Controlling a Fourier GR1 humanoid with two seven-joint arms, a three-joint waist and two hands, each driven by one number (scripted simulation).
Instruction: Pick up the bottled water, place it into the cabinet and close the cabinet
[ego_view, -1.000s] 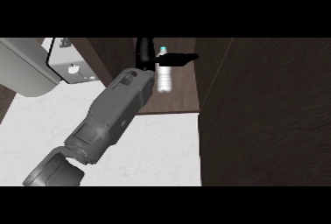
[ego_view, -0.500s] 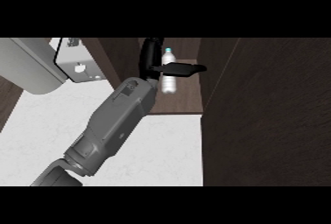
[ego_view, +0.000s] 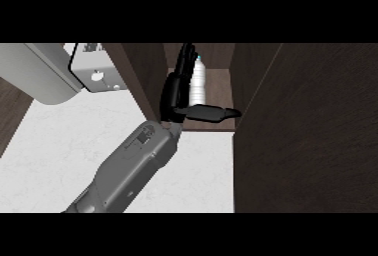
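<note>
Okay, bottled water (ego_view: 198, 80) sits just right of left hand (ego_view: 176, 95) inside cabinet (ego_view: 218, 90); it's released. Draw the hand out.

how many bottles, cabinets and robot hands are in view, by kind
bottled water: 1
cabinet: 1
left hand: 1
total: 3
</note>
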